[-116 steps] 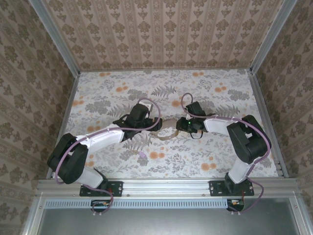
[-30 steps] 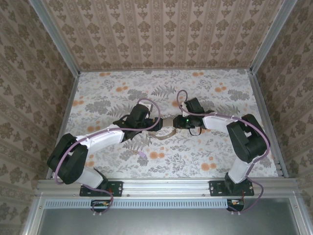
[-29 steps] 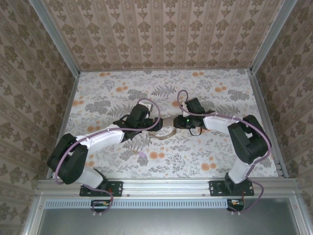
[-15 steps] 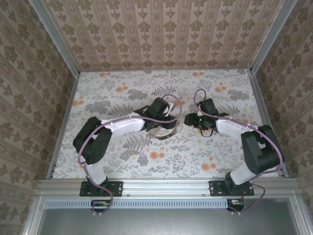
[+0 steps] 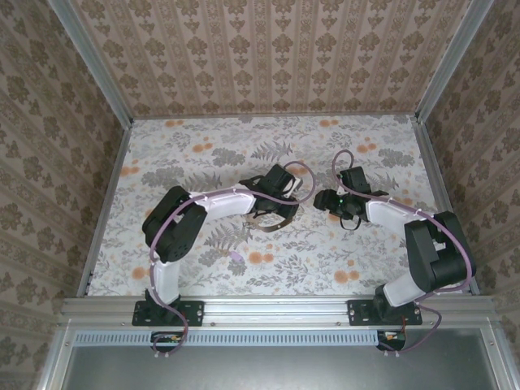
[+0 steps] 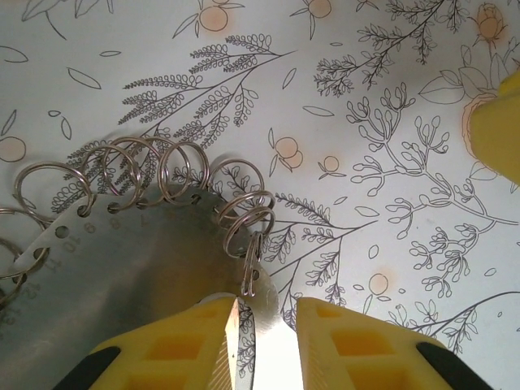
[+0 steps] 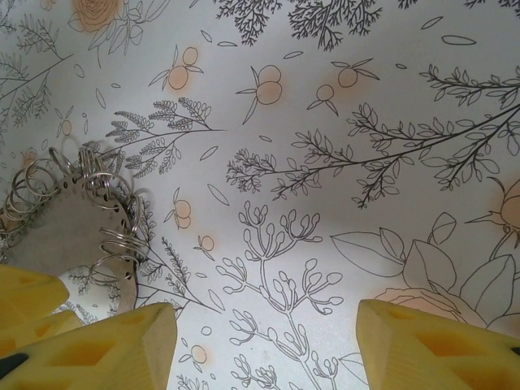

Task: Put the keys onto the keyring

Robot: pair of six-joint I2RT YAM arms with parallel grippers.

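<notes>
The keyring (image 6: 122, 276) is a large flat silvery metal loop with numbered holes, lying on the flowered table. The keys (image 6: 175, 166) are several small silvery wire rings threaded through the holes along its rim. My left gripper (image 6: 266, 325) stands over the loop's pointed tip, which lies between its narrowly parted yellow fingers (image 6: 179, 341) with a gap on the right side. From above, the left gripper (image 5: 280, 195) covers part of the dark loop (image 5: 272, 219). My right gripper (image 7: 264, 341) is wide open over bare table, with the loop (image 7: 73, 231) at its left.
A yellow finger of the right gripper (image 6: 497, 130) shows at the right edge of the left wrist view. The table (image 5: 187, 154) has patterned walls on three sides, and the arms' bases stand along the near rail (image 5: 276, 307).
The left arm has swung right toward the middle and its jaws have narrowed. The right gripper has opened, let go of the loop and drawn back to the right.
</notes>
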